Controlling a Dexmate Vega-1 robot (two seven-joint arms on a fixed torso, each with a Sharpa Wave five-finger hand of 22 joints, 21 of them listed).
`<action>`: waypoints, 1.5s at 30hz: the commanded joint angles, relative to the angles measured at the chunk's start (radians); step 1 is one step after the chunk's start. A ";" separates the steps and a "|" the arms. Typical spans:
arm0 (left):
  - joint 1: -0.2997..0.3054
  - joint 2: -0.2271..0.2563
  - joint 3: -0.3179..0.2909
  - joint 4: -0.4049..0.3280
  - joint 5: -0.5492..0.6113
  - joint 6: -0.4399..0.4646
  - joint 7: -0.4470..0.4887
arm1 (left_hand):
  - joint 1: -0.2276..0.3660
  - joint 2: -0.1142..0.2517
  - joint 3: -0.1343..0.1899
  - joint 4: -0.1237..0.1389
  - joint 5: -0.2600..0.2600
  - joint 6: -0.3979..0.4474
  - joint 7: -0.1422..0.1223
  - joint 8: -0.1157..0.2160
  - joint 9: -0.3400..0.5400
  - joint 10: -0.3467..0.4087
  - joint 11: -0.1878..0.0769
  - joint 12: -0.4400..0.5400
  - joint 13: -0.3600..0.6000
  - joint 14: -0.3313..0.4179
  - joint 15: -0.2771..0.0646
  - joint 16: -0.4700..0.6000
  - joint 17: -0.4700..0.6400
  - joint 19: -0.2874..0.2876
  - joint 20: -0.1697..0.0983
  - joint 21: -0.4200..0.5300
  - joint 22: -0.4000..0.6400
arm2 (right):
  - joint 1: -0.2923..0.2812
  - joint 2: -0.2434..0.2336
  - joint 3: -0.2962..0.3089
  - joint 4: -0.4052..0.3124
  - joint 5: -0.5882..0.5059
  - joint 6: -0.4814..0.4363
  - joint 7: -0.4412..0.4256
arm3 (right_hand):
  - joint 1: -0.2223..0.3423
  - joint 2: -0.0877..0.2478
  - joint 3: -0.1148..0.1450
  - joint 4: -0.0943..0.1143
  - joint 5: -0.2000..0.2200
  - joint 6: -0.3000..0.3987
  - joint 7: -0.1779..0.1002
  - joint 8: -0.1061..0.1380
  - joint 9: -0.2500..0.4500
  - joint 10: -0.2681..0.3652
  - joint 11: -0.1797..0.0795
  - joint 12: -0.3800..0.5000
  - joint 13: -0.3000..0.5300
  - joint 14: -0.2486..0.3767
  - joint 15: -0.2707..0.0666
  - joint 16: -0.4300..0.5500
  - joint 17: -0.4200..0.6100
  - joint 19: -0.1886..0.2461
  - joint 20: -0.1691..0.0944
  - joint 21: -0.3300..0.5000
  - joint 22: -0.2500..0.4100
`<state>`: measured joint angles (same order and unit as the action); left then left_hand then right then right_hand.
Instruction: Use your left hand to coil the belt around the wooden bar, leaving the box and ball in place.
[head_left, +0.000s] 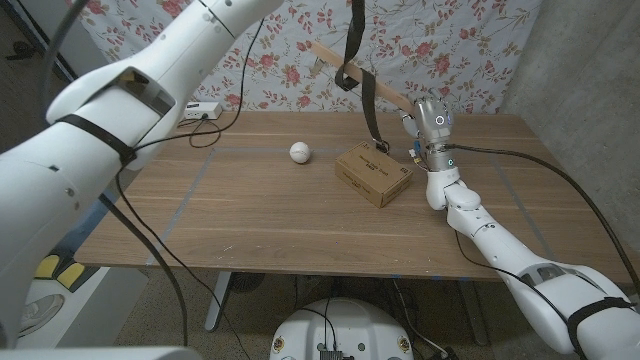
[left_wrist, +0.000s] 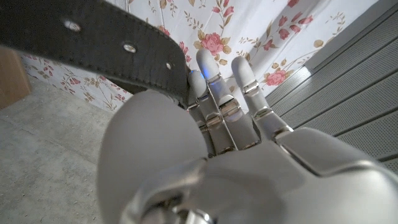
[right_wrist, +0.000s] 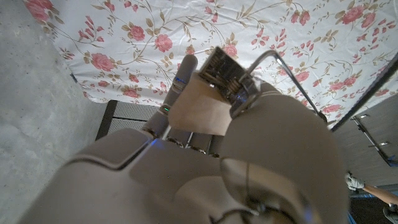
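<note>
Head camera looks down from above over the table (head_left: 300, 215), both arms entering at the lower corners. Left wrist camera sits close behind its hand (left_wrist: 236, 162); right wrist camera likewise (right_wrist: 205, 162). All three share the floral cloth (head_left: 450, 45) backdrop.

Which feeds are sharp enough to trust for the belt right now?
Head view: evenly lit and sharp; belt on the wooden bar reads clearly. Left wrist view: belt close, slightly soft. Right wrist view: right robot hand blurred, bar end soft.

White arms, black straps, silver-grey hands
</note>
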<state>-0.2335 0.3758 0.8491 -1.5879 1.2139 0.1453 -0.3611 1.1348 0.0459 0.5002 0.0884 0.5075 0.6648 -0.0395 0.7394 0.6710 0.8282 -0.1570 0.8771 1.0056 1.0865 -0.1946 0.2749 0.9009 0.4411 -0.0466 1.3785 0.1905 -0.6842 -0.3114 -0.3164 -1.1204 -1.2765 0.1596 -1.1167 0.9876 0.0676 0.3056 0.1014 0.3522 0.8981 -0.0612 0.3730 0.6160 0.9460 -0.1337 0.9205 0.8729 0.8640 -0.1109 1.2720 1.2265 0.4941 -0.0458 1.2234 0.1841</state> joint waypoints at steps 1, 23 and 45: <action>-0.077 -0.016 0.075 0.109 -0.071 0.006 -0.147 | 0.029 0.029 0.006 0.000 0.007 0.030 0.006 0.078 -0.003 0.022 -0.013 -0.004 0.000 0.000 -0.023 -0.006 0.002 0.000 -0.016 -0.001 0.000 | -0.064 0.074 0.149 -0.111 -0.168 0.179 0.000 | 0.056 0.061 0.000 0.004 0.006 0.020 -0.027 -0.007 0.002 -0.004 0.000 -0.001 0.004 -0.003 -0.106 -0.004 0.003 -0.004 -0.158 -0.001 0.002; -0.088 0.100 0.219 0.029 0.173 -0.034 -0.438 | 0.028 0.027 0.005 0.007 0.008 0.024 0.003 0.080 0.001 0.016 -0.021 -0.009 0.002 -0.002 -0.023 -0.023 0.000 -0.004 -0.015 -0.008 -0.003 | -0.083 0.139 0.284 -0.148 -0.195 0.356 0.000 | 0.061 0.068 -0.014 0.006 0.013 0.016 -0.028 -0.007 0.004 -0.002 -0.002 -0.007 0.004 -0.001 -0.106 -0.011 0.003 -0.007 -0.158 0.000 0.003; -0.015 0.291 0.229 -0.153 0.542 -0.376 -0.177 | 0.027 0.021 0.003 0.012 0.014 0.011 -0.007 0.072 -0.012 0.010 -0.031 -0.037 -0.038 -0.012 -0.026 -0.045 -0.005 -0.013 -0.026 -0.030 -0.008 | -0.088 0.138 0.316 -0.142 -0.178 0.384 0.000 | 0.068 0.071 -0.028 0.007 0.019 0.015 -0.026 -0.007 0.005 0.001 -0.001 -0.013 0.003 0.001 -0.106 -0.018 0.003 -0.007 -0.157 0.000 0.002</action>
<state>-0.2926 0.5807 1.1004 -1.6614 1.6394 -0.0839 -0.6779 1.1351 0.0456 0.5015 0.0931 0.5151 0.6647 -0.0396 0.7394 0.6646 0.8328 -0.1591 0.8500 0.9764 1.0808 -0.1928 0.2359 0.8968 0.4245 -0.0449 1.3512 0.1812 -0.7687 -0.1783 -0.0241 -1.2647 -1.4621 0.5252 -1.1172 0.9937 0.0722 0.2831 0.1081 0.3666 0.9023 -0.0757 0.3657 0.6189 0.9467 -0.1340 0.9129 0.8778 0.8641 -0.1110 1.2571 1.2266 0.4924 -0.0476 1.2235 0.1837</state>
